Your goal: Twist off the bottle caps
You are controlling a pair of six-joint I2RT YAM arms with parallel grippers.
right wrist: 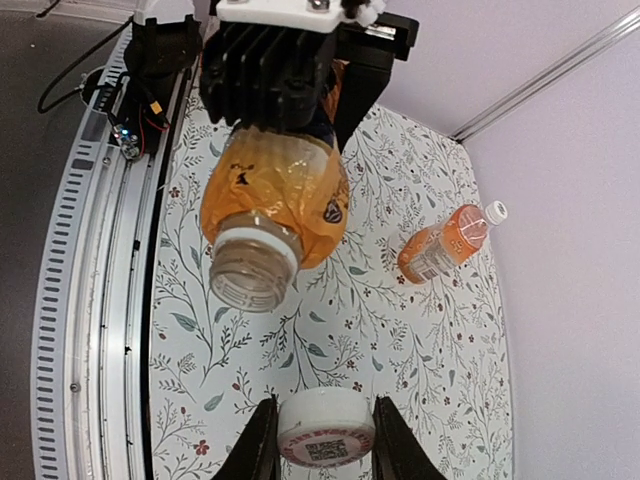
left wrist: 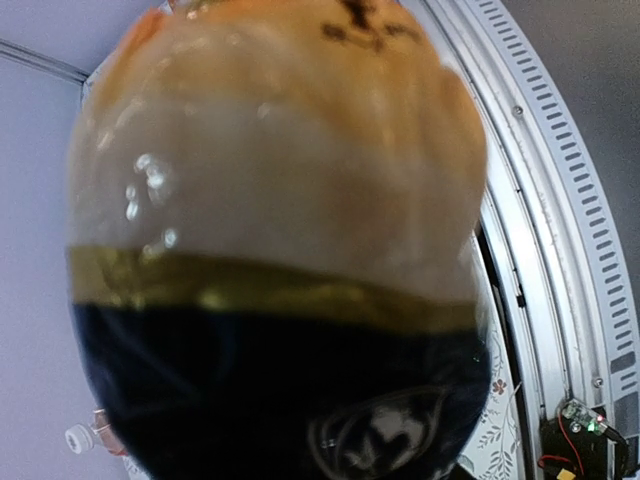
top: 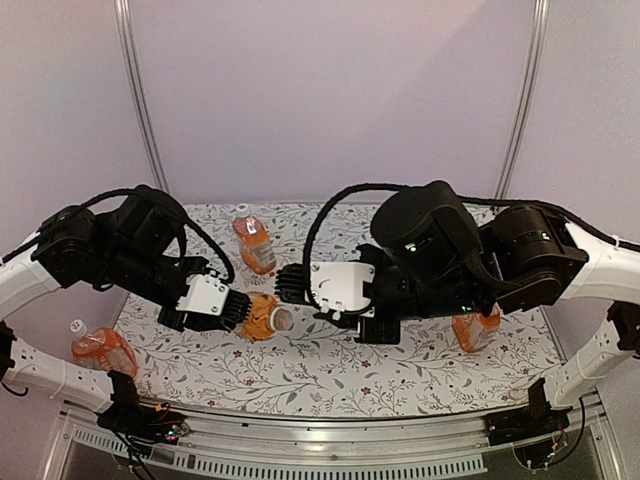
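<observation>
My left gripper point(top: 232, 310) is shut on a bottle point(top: 258, 316) with an orange and dark label, held level above the mat. Its neck point(right wrist: 250, 275) is open and points toward my right gripper. This bottle point(left wrist: 280, 250) fills the left wrist view and hides the fingers there. My right gripper point(right wrist: 322, 435) is shut on a white bottle cap point(right wrist: 325, 425), held a short way off the open neck. In the top view the right gripper point(top: 290, 283) sits just right of the bottle mouth. A capped bottle point(right wrist: 440, 245) stands on the mat, its white cap point(right wrist: 495, 211) still on.
A capped bottle point(top: 254, 243) stands at the back of the floral mat point(top: 330, 370). Another point(top: 103, 350) stands on the mat at the left, and one point(top: 475, 328) sits under the right arm. A metal rail point(top: 330, 440) runs along the near edge.
</observation>
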